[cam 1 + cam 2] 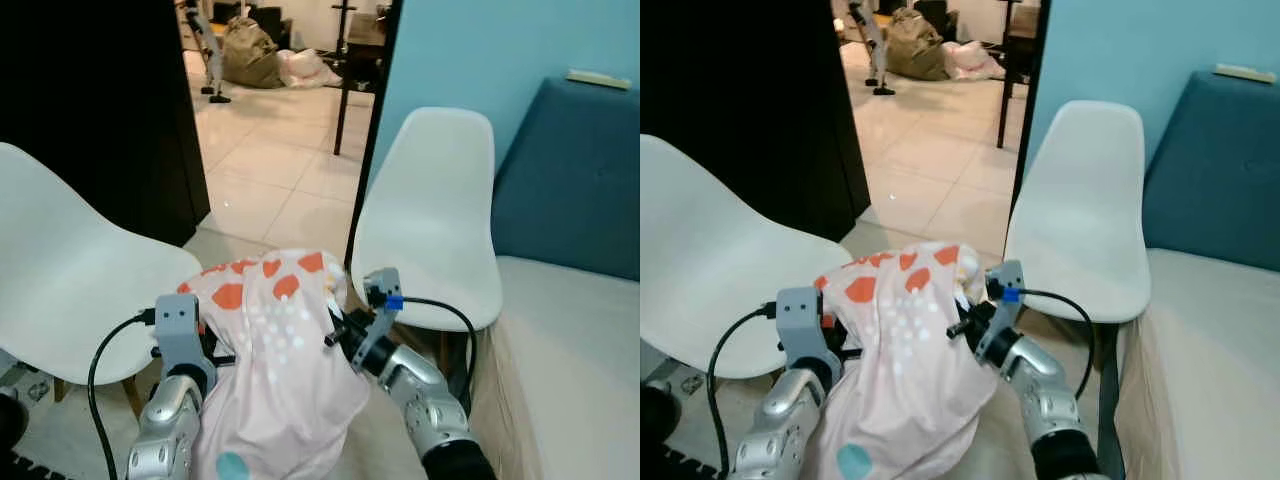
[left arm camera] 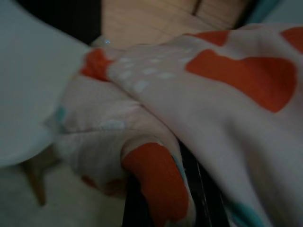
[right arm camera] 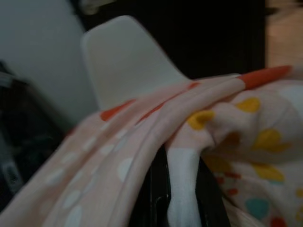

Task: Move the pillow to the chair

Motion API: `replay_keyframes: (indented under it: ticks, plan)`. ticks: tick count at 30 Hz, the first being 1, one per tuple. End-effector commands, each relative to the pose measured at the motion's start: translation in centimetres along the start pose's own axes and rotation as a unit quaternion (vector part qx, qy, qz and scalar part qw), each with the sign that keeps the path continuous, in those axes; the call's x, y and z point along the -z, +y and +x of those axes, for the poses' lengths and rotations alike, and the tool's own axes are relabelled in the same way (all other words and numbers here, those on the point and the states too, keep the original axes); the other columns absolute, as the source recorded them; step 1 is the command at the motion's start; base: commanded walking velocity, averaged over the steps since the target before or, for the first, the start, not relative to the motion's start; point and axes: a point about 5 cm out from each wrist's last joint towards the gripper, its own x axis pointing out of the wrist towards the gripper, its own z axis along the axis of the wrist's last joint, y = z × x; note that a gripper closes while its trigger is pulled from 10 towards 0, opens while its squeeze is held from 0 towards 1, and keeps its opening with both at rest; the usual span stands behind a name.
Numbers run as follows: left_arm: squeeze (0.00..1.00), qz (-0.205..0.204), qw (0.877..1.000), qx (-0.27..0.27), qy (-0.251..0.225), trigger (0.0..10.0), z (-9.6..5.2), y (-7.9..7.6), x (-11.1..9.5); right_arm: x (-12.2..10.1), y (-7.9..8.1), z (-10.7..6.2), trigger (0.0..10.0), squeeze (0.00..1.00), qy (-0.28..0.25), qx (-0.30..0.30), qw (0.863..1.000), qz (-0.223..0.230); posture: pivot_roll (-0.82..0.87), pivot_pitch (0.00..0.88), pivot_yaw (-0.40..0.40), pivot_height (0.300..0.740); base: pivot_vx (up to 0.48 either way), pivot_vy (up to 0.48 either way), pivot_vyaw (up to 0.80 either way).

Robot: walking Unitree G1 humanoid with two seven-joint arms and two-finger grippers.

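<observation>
While pinched from either side, the pillow (image 1: 272,370) hangs between left pincer (image 1: 212,352) and right pincer (image 1: 335,335), both clamped on its fabric.

Both silver arms reach forward, the left end effector (image 1: 215,345) and right end effector (image 1: 335,335) clamped inward, facing each other.
</observation>
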Motion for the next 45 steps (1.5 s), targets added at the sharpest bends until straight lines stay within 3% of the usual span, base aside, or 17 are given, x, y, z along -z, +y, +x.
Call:
replay_keyframes:
  ticks: [1, 33, 36, 45]
  plan:
    - [0.0, 0.001, 0.999, 0.041, -0.03, 10.0, 0.6, -2.3, -1.0, 0.0, 2.3, 1.6, 10.0, 0.0, -0.001, -0.075, 0.997, 0.0, 0.11, 0.0, -0.089, 0.74, 0.0, 0.0, 0.75]
    - [0.0, 0.011, 0.996, 0.049, -0.075, 10.0, 1.3, -2.4, -3.3, -0.4, 2.7, 2.5, 10.0, 0.0, -0.017, -0.071, 0.997, -0.01, 0.13, 0.0, -0.083, 0.74, 0.0, 0.0, 0.74]
    - [0.0, 0.007, 0.994, 0.067, -0.085, 10.0, 1.2, -2.8, -3.6, -0.2, 2.2, 2.8, 10.0, 0.0, -0.008, -0.042, 0.999, -0.009, 0.13, 0.0, -0.081, 0.74, 0.167, 0.0, 0.0]
    - [0.0, 0.008, 0.992, 0.081, -0.092, 10.0, 1.2, -3.3, -3.9, -0.5, 2.2, 2.7, 10.0, 0.0, -0.022, -0.038, 0.999, -0.003, 0.13, 0.0, -0.072, 0.74, 0.334, 0.0, 0.0]
